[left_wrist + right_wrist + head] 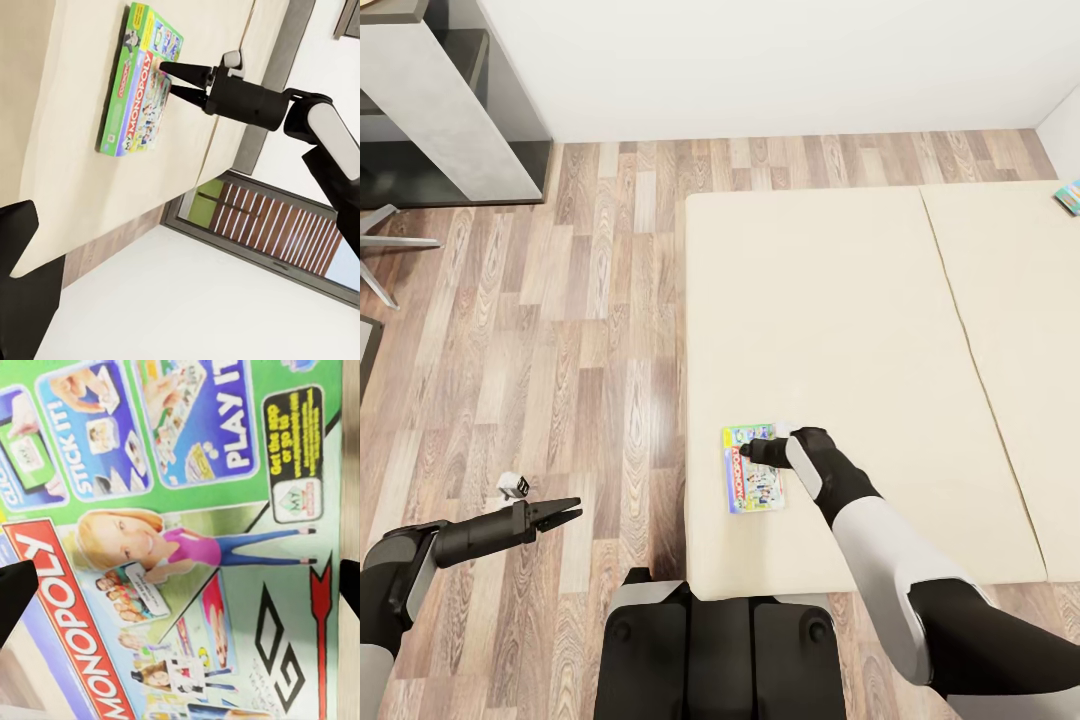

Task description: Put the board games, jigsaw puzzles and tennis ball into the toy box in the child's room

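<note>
- My left gripper (565, 516) hangs over the floor (560, 330) off the bed's left side, its fingers wide open with a clear gap at the tips and nothing in them. It is well apart from the game, so I judge this arm plays no part in the pick.
- My right gripper (171, 77) is right above the Monopoly box (752, 480). From the left wrist camera I see its two dark fingers a little apart, tips at the box's top face, gripping nothing yet. I cannot tell whether they touch the lid.
- The box lies flat on the bed (830, 330) near the front left corner, just inside the left edge. Its long axis runs front to back, roughly parallel to that edge.
- In the right wrist camera the printed lid sits directly ahead, so I judge the next move is straight down, then closing across the short side.
- A second board game (1069, 196) shows at the bed's far right edge, well apart from both arms.
</note>
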{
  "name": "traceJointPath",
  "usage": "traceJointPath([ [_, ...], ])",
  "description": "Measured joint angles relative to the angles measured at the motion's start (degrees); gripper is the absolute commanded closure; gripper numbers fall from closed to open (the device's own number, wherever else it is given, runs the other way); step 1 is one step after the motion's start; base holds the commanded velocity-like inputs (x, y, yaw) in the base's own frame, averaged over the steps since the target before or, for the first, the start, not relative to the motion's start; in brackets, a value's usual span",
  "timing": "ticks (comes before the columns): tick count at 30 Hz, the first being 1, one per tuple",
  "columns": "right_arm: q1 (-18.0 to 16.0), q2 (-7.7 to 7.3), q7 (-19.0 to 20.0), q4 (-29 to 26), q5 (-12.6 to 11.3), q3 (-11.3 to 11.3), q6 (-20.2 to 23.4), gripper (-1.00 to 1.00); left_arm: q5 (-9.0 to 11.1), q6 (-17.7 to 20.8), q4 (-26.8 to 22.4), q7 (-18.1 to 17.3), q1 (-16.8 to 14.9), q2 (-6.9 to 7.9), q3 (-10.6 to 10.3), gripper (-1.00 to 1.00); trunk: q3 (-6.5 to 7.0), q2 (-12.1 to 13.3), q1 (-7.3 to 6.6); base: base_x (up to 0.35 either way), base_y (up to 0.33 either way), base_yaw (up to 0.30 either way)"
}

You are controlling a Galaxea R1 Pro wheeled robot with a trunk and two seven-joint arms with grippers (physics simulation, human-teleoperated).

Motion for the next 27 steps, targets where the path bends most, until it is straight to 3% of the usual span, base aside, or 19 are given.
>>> traceJointPath([
  [27, 0.0, 0.40, 0.0, 0.6, -0.8, 0.1, 0.0, -1.00, 0.0, 0.0, 0.0, 0.0, 0.0, 0.00, 0.0, -1.00, 0.00, 0.0, 0.00, 0.000, 0.000, 0.000],
])
